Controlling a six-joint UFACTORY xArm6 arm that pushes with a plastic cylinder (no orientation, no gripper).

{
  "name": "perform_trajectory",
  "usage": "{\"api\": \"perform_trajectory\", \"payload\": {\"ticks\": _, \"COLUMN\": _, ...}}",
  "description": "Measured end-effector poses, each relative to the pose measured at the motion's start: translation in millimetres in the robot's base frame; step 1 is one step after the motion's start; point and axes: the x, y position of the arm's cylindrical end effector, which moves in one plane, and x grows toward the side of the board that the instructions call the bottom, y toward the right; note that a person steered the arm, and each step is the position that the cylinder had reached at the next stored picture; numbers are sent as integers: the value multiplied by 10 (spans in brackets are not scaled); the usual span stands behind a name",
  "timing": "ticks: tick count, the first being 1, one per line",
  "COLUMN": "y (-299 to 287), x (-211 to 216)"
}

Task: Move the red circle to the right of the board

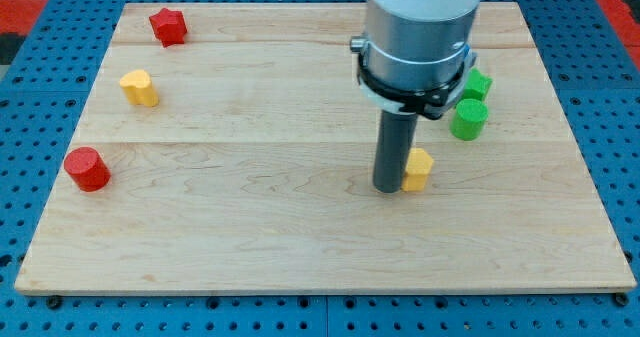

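Note:
The red circle (pixel 87 169) lies near the board's left edge, in the lower left. My tip (pixel 388 187) rests on the board right of centre, far to the right of the red circle. It touches the left side of a small yellow block (pixel 419 168).
A red star (pixel 169 26) sits at the top left. A yellow block (pixel 140 87) lies below it. A green cylinder (pixel 468 119) and another green block (pixel 479 83) sit at the right, partly behind the arm. The wooden board (pixel 250 237) lies on a blue pegboard.

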Motion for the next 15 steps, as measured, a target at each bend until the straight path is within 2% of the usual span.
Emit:
{"api": "perform_trajectory", "payload": {"ticks": 3, "y": 725, "x": 0}}
{"api": "perform_trajectory", "payload": {"ticks": 4, "y": 560, "x": 61}}
{"api": "perform_trajectory", "payload": {"ticks": 6, "y": -756, "x": 91}}
{"api": "perform_trajectory", "payload": {"ticks": 9, "y": -3339, "x": 295}}
{"api": "perform_trajectory", "payload": {"ticks": 10, "y": -3827, "x": 283}}
{"api": "perform_trajectory", "payload": {"ticks": 11, "y": -3724, "x": -67}}
{"api": "perform_trajectory", "payload": {"ticks": 12, "y": -3718, "x": -159}}
{"api": "perform_trajectory", "payload": {"ticks": 13, "y": -3393, "x": -209}}
{"api": "perform_trajectory", "payload": {"ticks": 15, "y": -2765, "x": 122}}
